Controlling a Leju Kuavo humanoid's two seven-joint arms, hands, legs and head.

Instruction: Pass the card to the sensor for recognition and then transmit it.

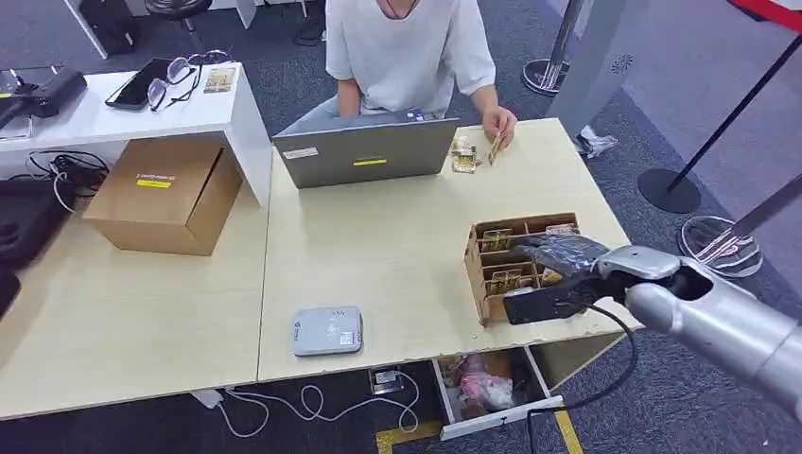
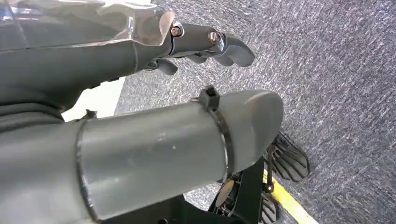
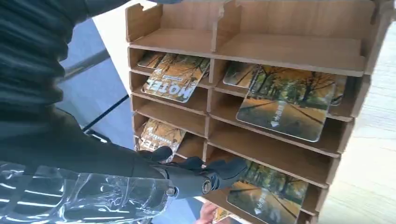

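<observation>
Wooden rack (image 3: 289, 51) slots hold cards (image 3: 285, 105), several apparently bare.

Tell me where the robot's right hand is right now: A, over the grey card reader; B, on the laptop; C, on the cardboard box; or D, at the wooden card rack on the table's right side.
D: the right hand is at the wooden card rack, its fingers reaching a card in one slot.

The light wooden table (image 1: 397, 246) carries a grey flat card sensor (image 1: 327, 331), a brown compartmented card rack (image 1: 511, 248), an open grey laptop (image 1: 367, 151) and a closed brown cardboard box (image 1: 163, 194).
</observation>
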